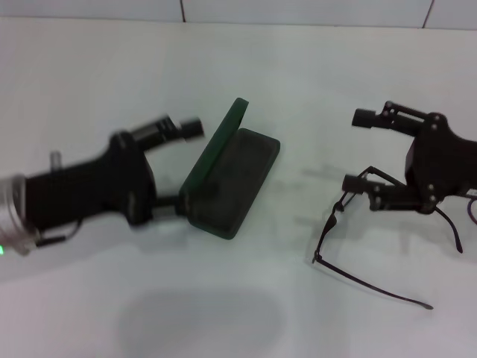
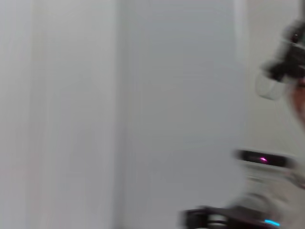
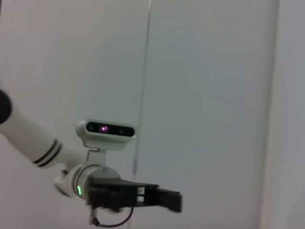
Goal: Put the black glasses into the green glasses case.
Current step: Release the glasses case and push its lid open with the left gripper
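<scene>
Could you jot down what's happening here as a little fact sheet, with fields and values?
surface: white table
green glasses case: open, lid raised on its left side, nothing visible inside
black glasses: unfolded, on the table right of the case, one temple arm stretched toward the robot
left gripper: open, fingers high above the table, left of the case
right gripper: open, lower finger well above the glasses
task status: glasses not yet in the case
wrist views: show neither case nor glasses

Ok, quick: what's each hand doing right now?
Left hand: open, beside the open green glasses case, holding nothing.
Right hand: open; black glasses lie on the table below it.
</scene>
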Robot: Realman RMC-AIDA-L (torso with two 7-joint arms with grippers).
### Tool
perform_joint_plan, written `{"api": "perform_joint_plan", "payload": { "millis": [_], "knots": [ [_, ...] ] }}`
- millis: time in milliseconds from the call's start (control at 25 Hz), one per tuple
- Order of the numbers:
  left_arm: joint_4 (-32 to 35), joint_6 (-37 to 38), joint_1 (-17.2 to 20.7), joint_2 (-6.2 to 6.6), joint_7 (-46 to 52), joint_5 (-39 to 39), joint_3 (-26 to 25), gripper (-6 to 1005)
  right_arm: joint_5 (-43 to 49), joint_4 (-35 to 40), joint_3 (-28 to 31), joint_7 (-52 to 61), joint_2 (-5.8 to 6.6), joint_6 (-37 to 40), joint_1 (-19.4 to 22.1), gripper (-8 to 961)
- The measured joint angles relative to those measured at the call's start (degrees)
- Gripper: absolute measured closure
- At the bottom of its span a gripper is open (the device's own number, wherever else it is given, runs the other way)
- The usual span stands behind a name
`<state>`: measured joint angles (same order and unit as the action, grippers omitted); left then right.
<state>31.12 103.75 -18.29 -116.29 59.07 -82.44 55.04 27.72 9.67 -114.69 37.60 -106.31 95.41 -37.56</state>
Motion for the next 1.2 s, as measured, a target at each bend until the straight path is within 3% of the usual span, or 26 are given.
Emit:
{"api": "perform_joint_plan", "payload": {
  "millis": [120,280,440,480,560,680,760,1000,1200],
  "knots": [
    [0.1,-5.0,-1.8,0.45,9.4,-1.0,-4.9,147,-0.1,-0.1,7.0,0.0,-0.01,-0.3,2.5,97],
    [5.8,-12.0,-5.5,1.11,24.1,-8.8,-5.4,148,0.3,0.2,15.2,-0.2,-0.16,-0.4,6.5,97],
    [16.1,-16.2,-8.6,-0.35,38.7,-21.0,-5.4,149,0.3,0.8,16.7,-0.5,-0.21,-0.5,7.9,97],
    [16.1,-16.2,-8.6,-0.35,38.7,-21.0,-5.4,149,0.4,0.8,16.7,-0.7,-0.18,-0.5,8.0,97],
    [22.4,-17.1,-11.6,-2.11,47.5,-30.1,-5.4,150,1.1,0.8,16.6,-1.6,-0.14,-0.4,8.1,96],
    [24.4,-18.6,-13.2,-3.07,51.5,-35.3,-5.0,149,1.8,0.8,16.6,-2.5,-0.22,-0.4,8.1,96],
    [24.9,-20.5,-14.3,-3.4,54.2,-38.6,-3.4,148,1.9,0.8,16.5,-2.6,-0.23,-0.5,8.0,96],
    [26.6,-29.2,-15.2,-3.36,63.6,-44.5,8.0,150,1.9,0.8,16.6,-2.6,-0.08,-0.7,7.9,96],
    [29.2,-31.9,-15.2,-3.39,68.9,-47.7,15.3,280,1.9,0.8,16.6,-3.0,-0.05,-1.3,7.8,96]
  ]
}}
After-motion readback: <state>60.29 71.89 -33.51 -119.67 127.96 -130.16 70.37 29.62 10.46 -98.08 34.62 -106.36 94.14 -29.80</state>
